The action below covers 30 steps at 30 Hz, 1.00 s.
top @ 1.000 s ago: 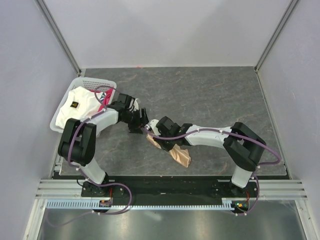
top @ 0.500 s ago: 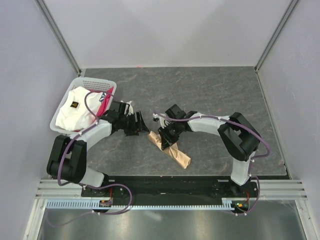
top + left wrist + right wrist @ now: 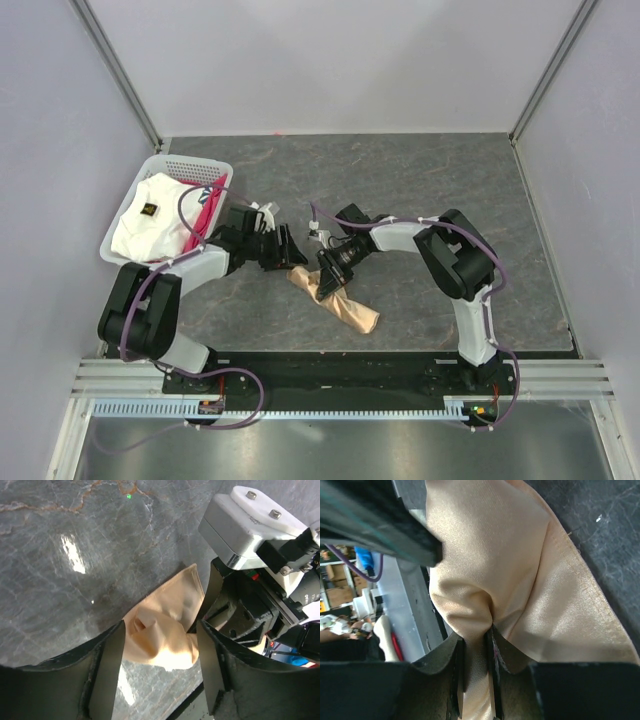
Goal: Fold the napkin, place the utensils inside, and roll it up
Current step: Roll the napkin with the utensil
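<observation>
The peach-tan napkin (image 3: 340, 302) lies rolled into a short diagonal bundle on the grey table, near the middle front. My right gripper (image 3: 328, 272) is shut on a fold of the napkin (image 3: 520, 580) near its upper-left end; the cloth is pinched between the two pads. My left gripper (image 3: 290, 250) is open just beyond the roll's upper-left end, which shows between its fingers (image 3: 165, 640) without touching them. The utensil is hidden; no black spoon shows in any view.
A white perforated basket (image 3: 185, 166) stands at the left, holding a white cloth with a dark mark (image 3: 150, 215) and a pink-red cloth (image 3: 208, 200). Grey walls close in the table on three sides. The arm bases sit at the front edge.
The right gripper has turned while pinching the roll's upper-left end. The left gripper has stayed by that end and stands open there. The roll has shifted slightly.
</observation>
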Tool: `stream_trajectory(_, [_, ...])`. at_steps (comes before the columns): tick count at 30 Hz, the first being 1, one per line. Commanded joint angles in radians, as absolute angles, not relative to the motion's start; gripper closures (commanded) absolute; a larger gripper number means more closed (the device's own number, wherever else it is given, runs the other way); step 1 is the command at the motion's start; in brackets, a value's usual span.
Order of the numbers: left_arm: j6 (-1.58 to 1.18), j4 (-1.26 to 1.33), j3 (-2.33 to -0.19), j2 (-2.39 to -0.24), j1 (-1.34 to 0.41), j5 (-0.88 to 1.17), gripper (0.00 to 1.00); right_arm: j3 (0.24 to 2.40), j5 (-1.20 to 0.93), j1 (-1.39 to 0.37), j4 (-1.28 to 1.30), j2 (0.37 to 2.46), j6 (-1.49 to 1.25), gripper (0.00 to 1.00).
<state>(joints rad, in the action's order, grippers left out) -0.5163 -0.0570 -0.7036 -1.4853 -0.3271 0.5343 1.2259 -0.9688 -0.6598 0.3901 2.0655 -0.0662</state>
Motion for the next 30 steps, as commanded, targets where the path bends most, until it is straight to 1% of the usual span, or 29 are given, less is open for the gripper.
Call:
stream_trajectory(1, [-0.54, 0.032, -0.707, -1.537, -0.334, 0.578, 0.43, 1.275, -1.014, -0.653, 0.417, 2.129, -0.038, 0.73])
stream_trajectory(3, [-0.543, 0.032, -0.71, -1.566, -0.337, 0.584, 0.51, 1.288, -1.019, -0.649, 0.425, 2.151, -0.034, 0.73])
stream_trajectory(4, [-0.546, 0.032, -0.709, -1.574, -0.339, 0.586, 0.61, 1.293, -1.017, -0.647, 0.426, 2.157, -0.029, 0.73])
stream_trajectory(6, [-0.545, 0.028, -0.706, -1.588, -0.341, 0.584, 0.71, 1.299, -1.019, -0.643, 0.429, 2.167, -0.028, 0.73])
stream_trajectory(7, [-0.548, 0.022, -0.706, -1.592, -0.341, 0.581, 0.81, 1.302, -1.019, -0.641, 0.43, 2.169, -0.026, 0.73])
stream_trajectory(11, [-0.545, -0.024, -0.709, -1.609, -0.339, 0.568, 0.97, 1.307, -1.008, -0.63, 0.433, 2.172, -0.026, 0.72])
stream_trajectory(13, [-0.543, -0.032, -0.71, -1.621, -0.341, 0.565, 0.98, 1.308, -0.997, -0.624, 0.434, 2.169, -0.026, 0.71])
stream_trajectory(15, [-0.545, -0.049, -0.716, -1.632, -0.341, 0.558, 0.98, 1.31, -0.976, -0.623, 0.437, 2.152, -0.029, 0.67])
stream_trajectory(17, [-0.542, -0.058, -0.722, -1.646, -0.341, 0.552, 0.98, 1.31, -0.927, -0.618, 0.439, 2.12, -0.035, 0.66])
stream_trajectory(18, [-0.541, -0.064, -0.723, -1.649, -0.339, 0.551, 0.98, 1.313, -0.904, -0.615, 0.442, 2.109, -0.04, 0.57])
stream_trajectory(19, [-0.543, -0.067, -0.724, -1.655, -0.339, 0.548, 0.98, 1.316, -0.864, -0.615, 0.446, 2.097, -0.04, 0.52])
stream_trajectory(20, [-0.543, -0.071, -0.726, -1.661, -0.339, 0.542, 0.98, 1.321, -0.833, -0.617, 0.463, 2.07, -0.04, 0.48])
stream_trajectory(21, [-0.542, -0.078, -0.727, -1.663, -0.341, 0.54, 0.98, 1.328, -0.809, -0.615, 0.471, 2.054, -0.035, 0.43])
stream_trajectory(23, [-0.54, -0.086, -0.736, -1.674, -0.339, 0.532, 0.98, 1.33, -0.724, -0.615, 0.474, 1.996, -0.034, 0.37])
stream_trajectory(26, [-0.538, -0.094, -0.745, -1.689, -0.341, 0.529, 0.98, 1.332, -0.62, -0.62, 0.474, 1.915, -0.032, 0.32])
stream_trajectory(28, [-0.537, -0.103, -0.753, -1.695, -0.339, 0.528, 0.98, 1.324, -0.568, -0.626, 0.463, 1.867, -0.028, 0.31])
stream_trajectory(30, [-0.535, -0.107, -0.761, -1.706, -0.341, 0.526, 0.98, 1.293, -0.445, -0.659, 0.437, 1.795, -0.014, 0.29])
